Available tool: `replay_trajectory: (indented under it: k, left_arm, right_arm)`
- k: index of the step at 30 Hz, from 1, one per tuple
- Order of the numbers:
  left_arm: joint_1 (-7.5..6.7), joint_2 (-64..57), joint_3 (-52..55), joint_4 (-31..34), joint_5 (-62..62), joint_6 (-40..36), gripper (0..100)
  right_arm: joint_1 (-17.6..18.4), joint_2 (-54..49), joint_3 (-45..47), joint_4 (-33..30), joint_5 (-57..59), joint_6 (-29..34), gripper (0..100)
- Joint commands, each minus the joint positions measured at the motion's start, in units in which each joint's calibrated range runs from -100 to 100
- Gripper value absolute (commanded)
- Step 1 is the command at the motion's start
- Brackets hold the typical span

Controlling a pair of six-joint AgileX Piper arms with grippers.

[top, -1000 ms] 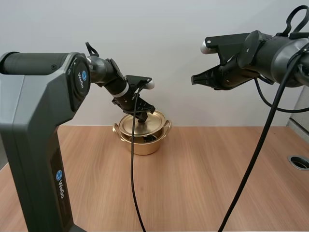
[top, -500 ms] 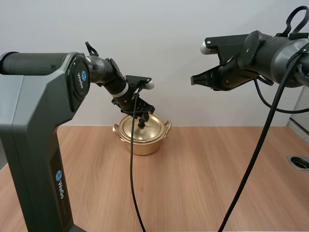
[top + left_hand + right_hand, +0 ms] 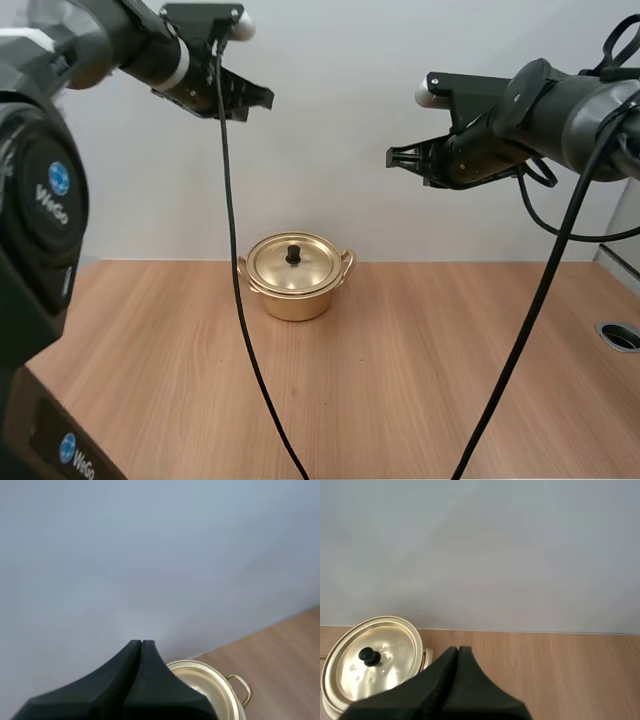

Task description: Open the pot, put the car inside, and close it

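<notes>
Pot, lid seated, at 12 o'clock on the table. Left tool, high at 11 o'clock, and right tool, at 1 o'clock: both pressed together, empty. Closing step apparently done; next move, parking the arms.

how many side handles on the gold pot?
2: the lidded gold metal pot has a left loop handle and a right loop handle, on opposite sides of its rim. None seems hidden.

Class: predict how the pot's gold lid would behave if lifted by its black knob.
The lid looks like thin shiny metal: probably stiff and light. Its small round knob may slip from a pinch. The pot sits broad and low, so unlikely to tip.
</notes>
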Motion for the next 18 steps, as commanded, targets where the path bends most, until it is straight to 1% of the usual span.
replay_trajectory:
  k: [1, 2, 3, 4, 8, 9, 10, 12, 14, 16, 18]
  left_arm:
    - [0.63, -13.4, -0.1, -0.5, 4.7, -2.7, 0]
    - [0.63, -15.1, 0.3, -0.5, 7.0, -3.9, 0]
    - [0.63, -16.6, 2.0, -0.5, 6.1, -6.1, 0]
    - [0.63, -18.9, 4.8, -0.5, 1.8, -8.4, 0]
    - [-0.19, -30.4, 21.9, -0.5, -30.3, -5.9, 0]
    - [-0.58, -33.4, 26.5, -0.5, -37.5, -5.4, 0]
    - [-1.00, -35.5, 29.9, -0.5, -41.8, -4.4, 0]
    - [-2.22, -39.4, 36.6, -0.5, -47.5, -2.8, 0]
    - [-3.12, -41.5, 43.6, -0.5, -48.4, -2.5, 0]
    - [-3.64, -42.9, 49.5, -0.5, -50.6, -4.1, 0]
    - [-3.73, -44.7, 56.2, -0.5, -55.4, -6.2, 0]
  right_arm:
    - [0.0, -2.0, 0.0, 2.6, -0.8, -1.7, 0]
    - [0.0, -3.6, 0.5, 3.3, -2.6, -1.7, 0]
    - [0.0, -5.0, 0.6, 3.6, -3.7, -1.8, 0]
    - [0.0, -6.9, 1.2, 3.6, -5.1, -1.8, 0]
    - [0.0, -14.3, 6.1, 3.5, -9.1, -3.9, 0]
    - [0.0, -15.5, 7.5, 3.5, -11.0, -4.8, 0]
    - [0.0, -16.8, 9.4, 3.5, -13.9, -5.7, 0]
    - [0.0, -19.0, 12.4, 3.5, -18.7, -6.4, 0]
    - [0.1, -20.7, 15.3, 4.1, -19.4, -6.4, 0]
    - [0.5, -22.4, 18.5, 4.1, -20.9, -6.5, 0]
    - [1.2, -24.2, 22.0, 4.1, -23.3, -6.6, 0]
